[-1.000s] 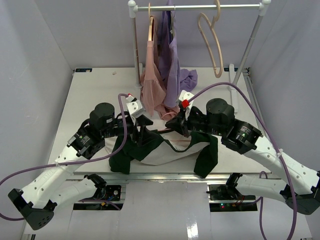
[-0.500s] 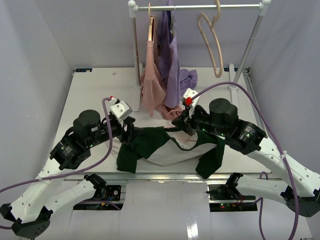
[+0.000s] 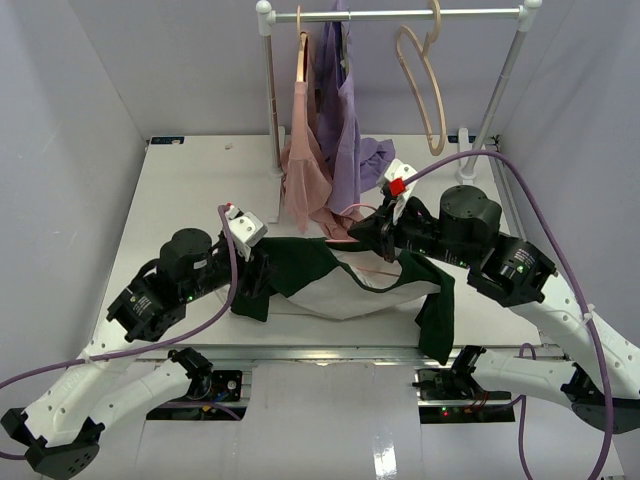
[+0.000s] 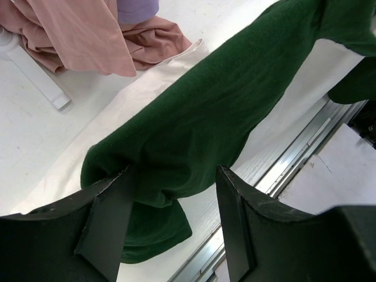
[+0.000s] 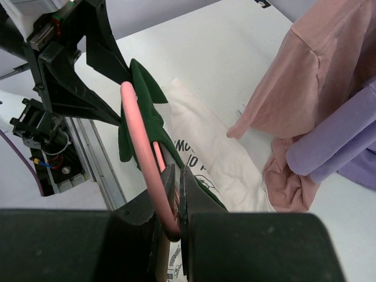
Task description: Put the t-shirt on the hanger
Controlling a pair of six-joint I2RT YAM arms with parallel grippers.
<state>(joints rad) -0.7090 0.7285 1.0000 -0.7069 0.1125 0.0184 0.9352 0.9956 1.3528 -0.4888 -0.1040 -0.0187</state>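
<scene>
Right claw [image 5: 176, 188] pinches shut on the thin pale-pink wire hanger [image 5: 138, 135], the cream-white, green-sleeved t-shirt [image 5: 205, 147] draped against it. Left claw [image 4: 173, 176], fingers wide, is at the shirt's green sleeve [image 4: 205, 117].

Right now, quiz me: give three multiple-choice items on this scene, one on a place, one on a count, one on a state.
1. On the rail, next to the pink garment and the purple garment, the wooden hanger hangs:
A. left of both
B. between them
C. right of both

2. Garments hanging on the rail:
A. one
B. two
C. four

3. The right fingers are:
A. wide open
B. shut on the pink hanger
C. shut on the purple garment

Answers:
1. C, as the top view shows it alone toward the rail's right end.
2. B, as only the pink and the purple one hang there.
3. B, as the right wrist view shows the pink wire pinched between them.
</scene>
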